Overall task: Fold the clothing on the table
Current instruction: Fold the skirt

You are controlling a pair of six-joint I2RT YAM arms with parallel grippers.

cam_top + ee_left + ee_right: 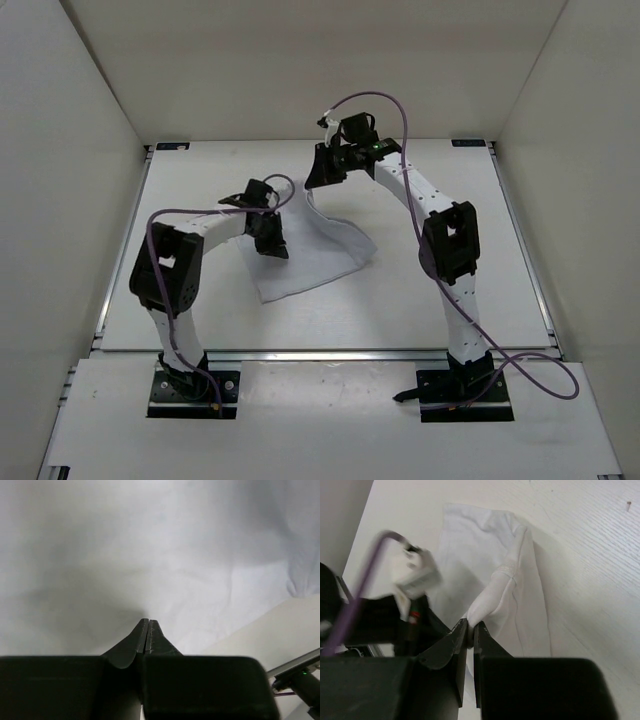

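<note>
The white clothing lies rumpled at the middle of the table, its far part pulled upward. My right gripper hangs over the far edge. In the right wrist view that gripper is shut on a bunched corner of the clothing, which drapes from it down to the table. My left gripper is over the clothing, in from its left edge. Seen from the left wrist, its jaws are shut over the clothing, which fills the view; no fabric is pinched.
White walls enclose the table on three sides. A metal rail runs along the near edge and others along the sides. Purple cables loop off both arms. The left arm's wrist and white connector sit close beside my right gripper.
</note>
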